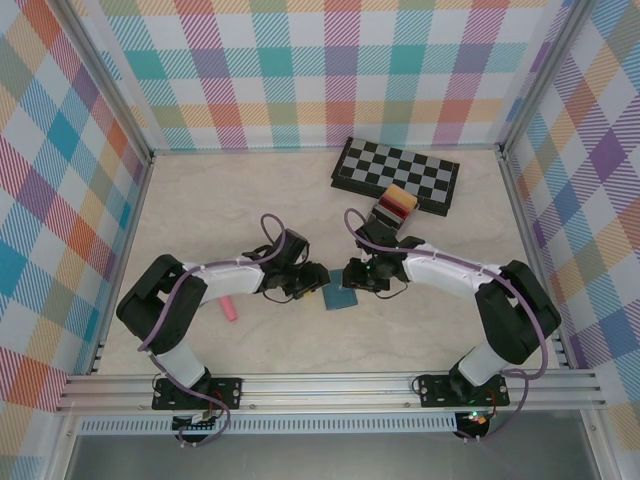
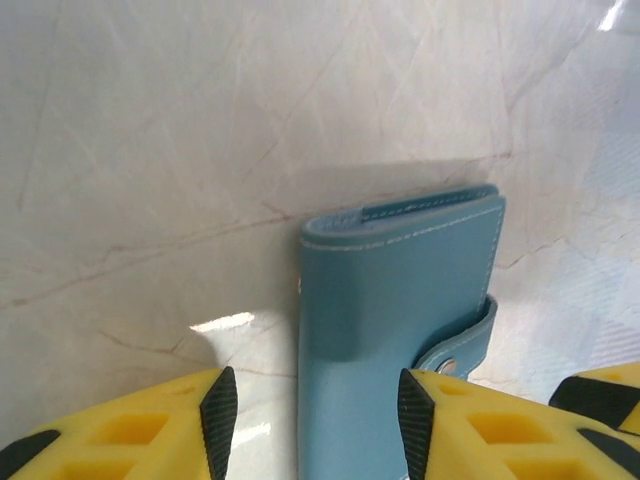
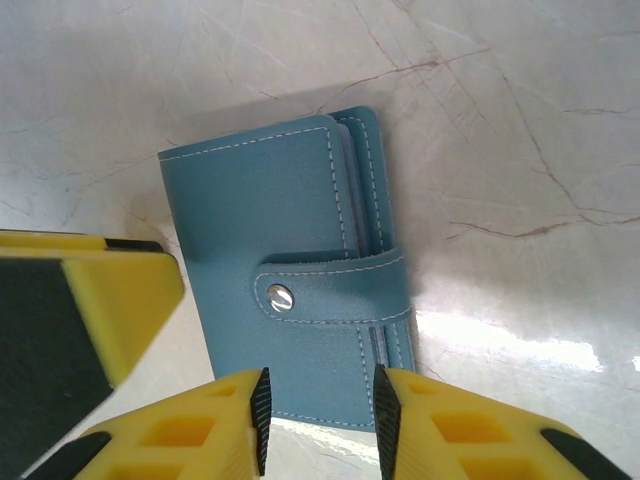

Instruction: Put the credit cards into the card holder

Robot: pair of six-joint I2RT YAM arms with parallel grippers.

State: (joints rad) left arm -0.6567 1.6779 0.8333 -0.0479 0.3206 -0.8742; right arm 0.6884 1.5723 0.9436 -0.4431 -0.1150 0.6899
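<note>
From above, the holder (image 1: 338, 297) is lying flat on the table (image 1: 200, 200) between the arms. The left gripper (image 1: 314, 281) and right gripper (image 1: 354, 278) are meeting over it. The red and yellow cards (image 1: 396, 203) are sitting well apart from it, at the chessboard's (image 1: 397, 172) near edge. A pink stick (image 1: 229, 309) is lying by the left arm.

At the left wrist, the jaws are standing spread. The snapped-shut holder's (image 2: 400, 300) edge is lying between them.

At the right wrist, the jaws are standing narrowly parted over the holder's (image 3: 270, 230) near edge. I cannot tell whether they are touching it.
</note>
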